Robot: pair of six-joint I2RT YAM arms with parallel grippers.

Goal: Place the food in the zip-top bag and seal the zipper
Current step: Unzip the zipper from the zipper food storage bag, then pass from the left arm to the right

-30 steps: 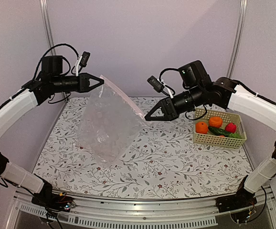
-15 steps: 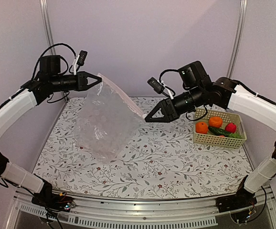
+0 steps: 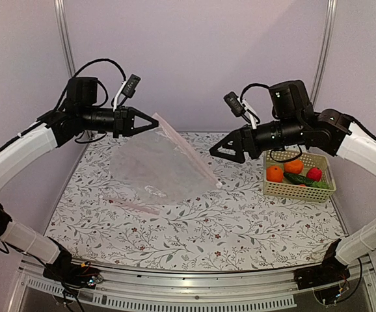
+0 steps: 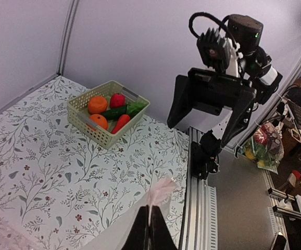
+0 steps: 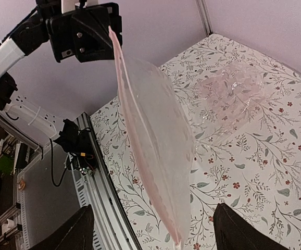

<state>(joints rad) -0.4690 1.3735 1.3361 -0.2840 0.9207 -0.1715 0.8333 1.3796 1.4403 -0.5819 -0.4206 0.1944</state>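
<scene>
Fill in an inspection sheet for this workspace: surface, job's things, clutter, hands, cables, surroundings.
Surface: floral table cover, with the bag's lower part hanging above it.
Job's things: zip-top bag hangs from one top corner and looks empty; zipper slopes down its right edge; oranges, cucumber and red fruit lie in the basket.
Clutter: a second clear bag lies on the table.
Hands: left hand shut on the bag's corner; right hand open, holding nothing.
Cables: black cables loop over both wrists, off the table.
Surroundings: lilac walls, metal posts.
</scene>
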